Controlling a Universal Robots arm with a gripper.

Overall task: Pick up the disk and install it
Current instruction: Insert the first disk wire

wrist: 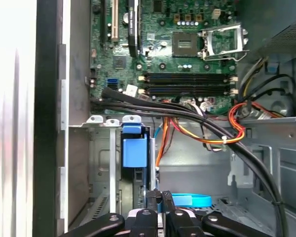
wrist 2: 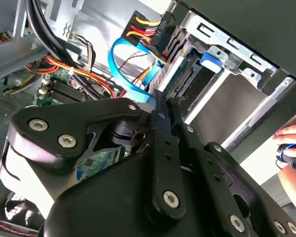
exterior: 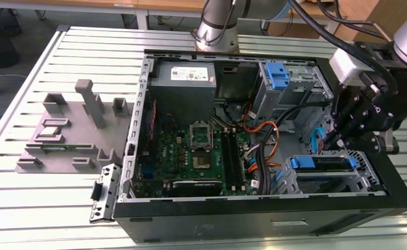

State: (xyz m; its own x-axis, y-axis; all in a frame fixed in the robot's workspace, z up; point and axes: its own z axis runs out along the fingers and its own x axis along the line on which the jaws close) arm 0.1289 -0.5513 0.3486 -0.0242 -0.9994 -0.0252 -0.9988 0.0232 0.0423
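Note:
The disk [exterior: 319, 163] sits inside the drive cage at the case's front corner, on the exterior view's right, with its blue plastic rail facing up. In the first wrist view its blue rail end [wrist: 134, 152] stands in the cage slot. The second wrist view shows the disk's edge [wrist 2: 180, 74] inside the metal cage. My gripper [exterior: 347, 141] hangs just above the cage, beside the disk. Its fingertips [wrist: 160, 197] are nearly closed with the blue cable between them, and they are also close together in the second wrist view [wrist 2: 160, 106].
The open case [exterior: 259, 219] holds the motherboard [exterior: 196, 151], a grey power supply [exterior: 184, 78] and an upper bay with a blue part [exterior: 276, 75]. Black and orange cables [wrist: 207, 131] cross near the cage. A grey fixture [exterior: 72, 135] stands outside. A person's hand [wrist 2: 292, 143] is nearby.

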